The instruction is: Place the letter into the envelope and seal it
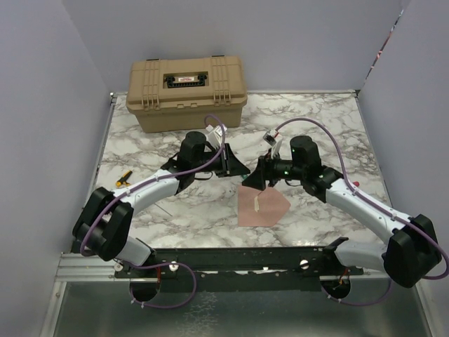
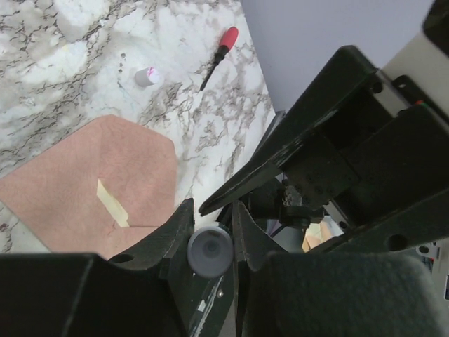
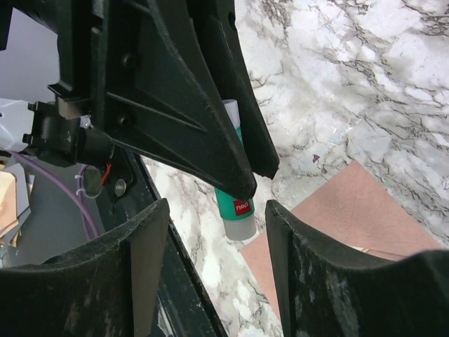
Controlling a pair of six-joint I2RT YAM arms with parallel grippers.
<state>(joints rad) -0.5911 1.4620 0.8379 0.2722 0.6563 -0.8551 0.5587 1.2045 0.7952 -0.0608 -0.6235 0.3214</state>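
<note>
Our left end effector (image 2: 210, 219) pinches the glue stick (image 3: 235, 210), clear end pointing at the right end effector (image 3: 217, 205), whose jaws are spread just short of it. We should centre on that end, close squarely and pull straight. The envelope (image 1: 263, 206) lies flat on the worktop (image 1: 337, 126), lower centre of the top view. We cannot see the letter.

The left gripper (image 2: 210, 228) pinches a grey cylinder (image 2: 209, 250), seen end-on between its fingers. To its left the envelope (image 2: 84, 168) lies flat on the marble worktop (image 2: 210, 126), with a pale strip (image 2: 112, 203) on it. Beyond the envelope lie a small grey cap (image 2: 145, 76) and a red-handled tool (image 2: 221, 45), near each other but apart.
</note>
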